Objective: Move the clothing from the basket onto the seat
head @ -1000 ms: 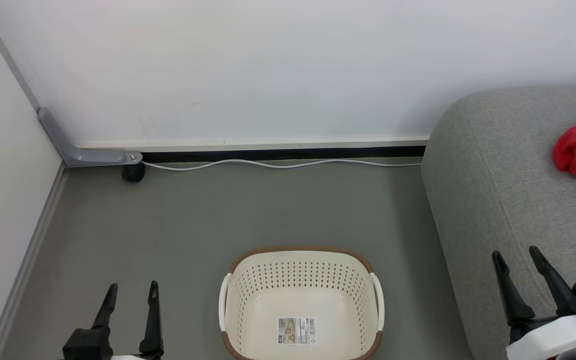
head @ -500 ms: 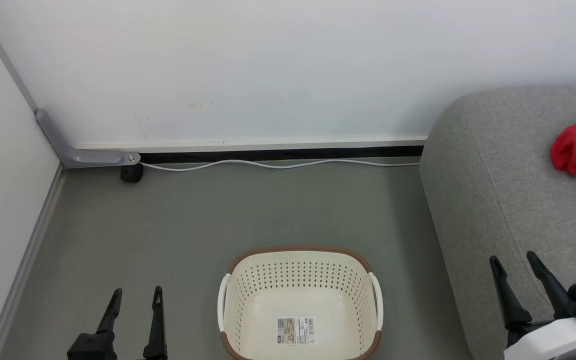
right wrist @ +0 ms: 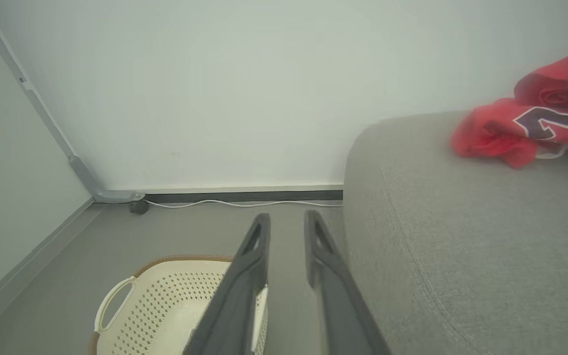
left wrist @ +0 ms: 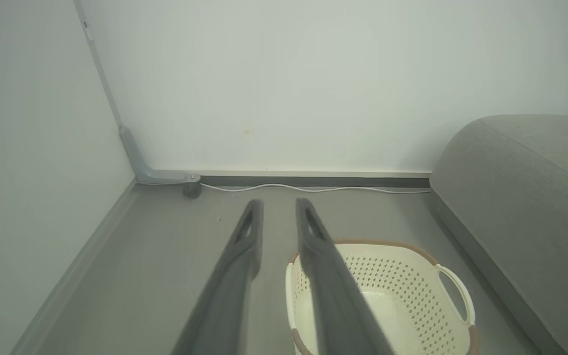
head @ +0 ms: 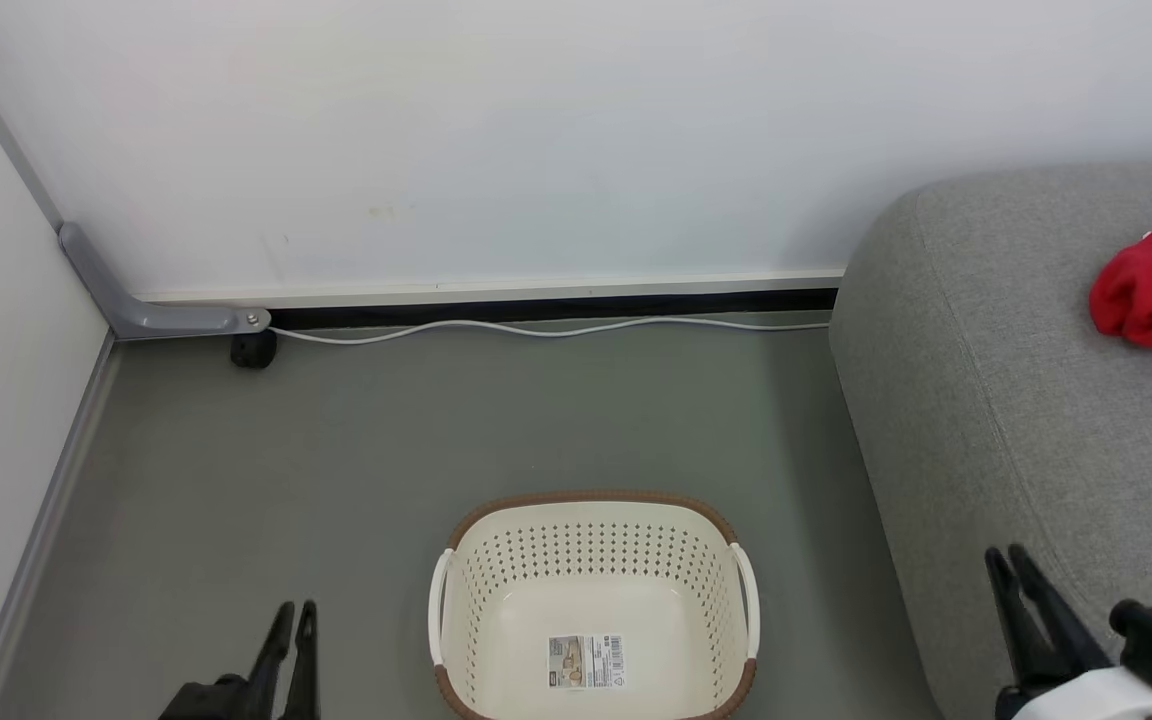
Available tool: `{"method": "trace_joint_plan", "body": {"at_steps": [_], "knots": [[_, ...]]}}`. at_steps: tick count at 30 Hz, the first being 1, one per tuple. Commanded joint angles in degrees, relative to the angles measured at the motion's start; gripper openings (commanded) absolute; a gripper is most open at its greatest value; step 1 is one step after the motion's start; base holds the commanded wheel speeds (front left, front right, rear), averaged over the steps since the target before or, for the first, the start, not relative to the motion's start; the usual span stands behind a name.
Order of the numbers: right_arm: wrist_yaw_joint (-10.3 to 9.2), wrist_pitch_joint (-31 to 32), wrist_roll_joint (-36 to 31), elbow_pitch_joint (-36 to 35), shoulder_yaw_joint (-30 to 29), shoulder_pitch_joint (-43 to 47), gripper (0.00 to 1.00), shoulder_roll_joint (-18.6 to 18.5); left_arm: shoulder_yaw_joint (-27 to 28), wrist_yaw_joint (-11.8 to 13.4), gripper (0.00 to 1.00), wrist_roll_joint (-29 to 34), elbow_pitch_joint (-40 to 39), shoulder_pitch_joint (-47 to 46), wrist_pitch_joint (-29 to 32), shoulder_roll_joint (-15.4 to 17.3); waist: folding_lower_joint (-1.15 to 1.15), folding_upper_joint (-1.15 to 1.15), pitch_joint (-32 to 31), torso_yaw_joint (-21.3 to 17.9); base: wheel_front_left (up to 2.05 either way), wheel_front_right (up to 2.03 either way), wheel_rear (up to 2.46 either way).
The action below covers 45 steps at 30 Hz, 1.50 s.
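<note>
red clothing (head: 1151, 290) lies bunched on the grey seat (head: 986, 400), cut off at the head view's right edge, its dark lettering blurred – well apart from the right gripper (head: 1004, 555) by the seat's near edge, farther still from the left gripper (head: 296, 610); both grip nothing, a slim gap between fingers – the basket (head: 591, 497), on the floor between them, holds a label sticker (head: 586, 662)

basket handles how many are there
2. One handle is on the left side of the basket, the other handle on its right side, both white. The basket's near end is cut off in the head view.
</note>
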Motion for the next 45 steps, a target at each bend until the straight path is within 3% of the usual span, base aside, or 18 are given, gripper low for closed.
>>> {"method": "trace_joint_plan", "body": {"at_steps": [1,8,13,45], "knots": [[0.0,0.0,0.1,-0.1,-0.1,-0.1,0.0,-0.1,0.1,0.0,0.0,-0.1,-0.1,-0.1,0.1,0.0,0.0,0.0,0.0,0.0,0.0,0.0,0.0],[0.01,1.1,3.7,-0.1,-0.7,0.1,0.0,0.9,0.7,-0.4,0.0,-4.3,0.4,-0.7,1.3,0.0,0.13,0.0,-0.1,0.1,0.0,0.0,0.0],[0.02,1.9,6.5,-0.3,-1.4,-0.1,0.0,1.3,0.9,-0.8,0.0,-7.7,0.2,-1.1,2.1,0.0,0.01,0.0,0.0,0.1,0.0,0.0,0.0],[0.06,7.0,23.7,-1.8,-5.4,-1.5,0.0,4.1,3.1,-2.8,0.0,-28.4,-0.4,-4.1,7.2,0.2,0.0,0.0,0.3,0.4,0.0,0.0,0.0]]}}
